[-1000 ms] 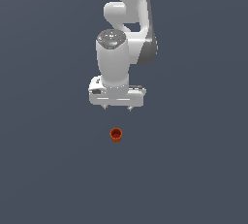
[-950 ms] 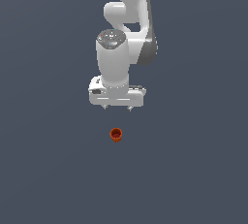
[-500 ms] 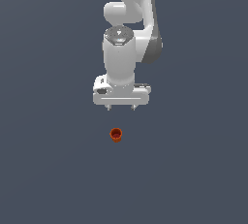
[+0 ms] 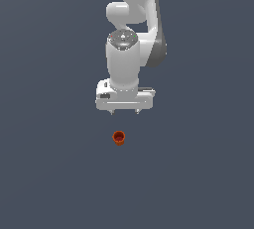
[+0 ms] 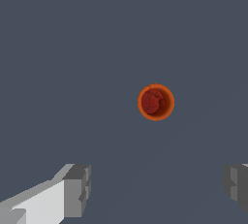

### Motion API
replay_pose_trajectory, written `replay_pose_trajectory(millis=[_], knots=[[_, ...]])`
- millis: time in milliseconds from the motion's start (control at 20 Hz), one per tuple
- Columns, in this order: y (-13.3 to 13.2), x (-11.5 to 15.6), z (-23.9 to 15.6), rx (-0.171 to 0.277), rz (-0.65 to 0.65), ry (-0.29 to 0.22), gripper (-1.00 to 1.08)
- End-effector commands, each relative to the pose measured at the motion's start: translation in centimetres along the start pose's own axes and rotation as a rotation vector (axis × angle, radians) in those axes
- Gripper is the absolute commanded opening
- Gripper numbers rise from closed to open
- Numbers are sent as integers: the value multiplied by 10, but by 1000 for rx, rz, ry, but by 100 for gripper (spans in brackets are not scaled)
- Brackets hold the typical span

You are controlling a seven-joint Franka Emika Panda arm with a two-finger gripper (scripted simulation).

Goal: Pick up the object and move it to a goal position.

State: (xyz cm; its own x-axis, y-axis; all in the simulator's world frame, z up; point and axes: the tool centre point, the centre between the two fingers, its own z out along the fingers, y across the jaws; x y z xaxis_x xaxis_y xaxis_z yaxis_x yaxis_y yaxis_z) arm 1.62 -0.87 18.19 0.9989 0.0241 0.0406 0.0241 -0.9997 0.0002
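The object [image 4: 118,137] is a tiny orange-red cup with a darker hollow top, standing upright on the grey floor. In the wrist view the object [image 5: 155,102] shows from above as an orange ring around a dark red hollow. My white gripper [image 4: 125,111] hangs above and behind it, pointing down, with a clear gap to the cup. Its fingers [image 5: 77,190] stand wide apart and hold nothing; the cup lies ahead of them, not between them.
A plain dark grey floor [image 4: 198,173] fills both views. The white arm [image 4: 136,5] rises behind the gripper to the frame's upper edge.
The arm has shifted slightly toward the exterior view's right and lowered a little toward the cup. The cup has not moved.
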Motion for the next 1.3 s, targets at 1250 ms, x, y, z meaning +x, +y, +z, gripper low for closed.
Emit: replay_pose_trajectory(millis=[1250], knots=[[29,43,95,3,-142,-41,100]])
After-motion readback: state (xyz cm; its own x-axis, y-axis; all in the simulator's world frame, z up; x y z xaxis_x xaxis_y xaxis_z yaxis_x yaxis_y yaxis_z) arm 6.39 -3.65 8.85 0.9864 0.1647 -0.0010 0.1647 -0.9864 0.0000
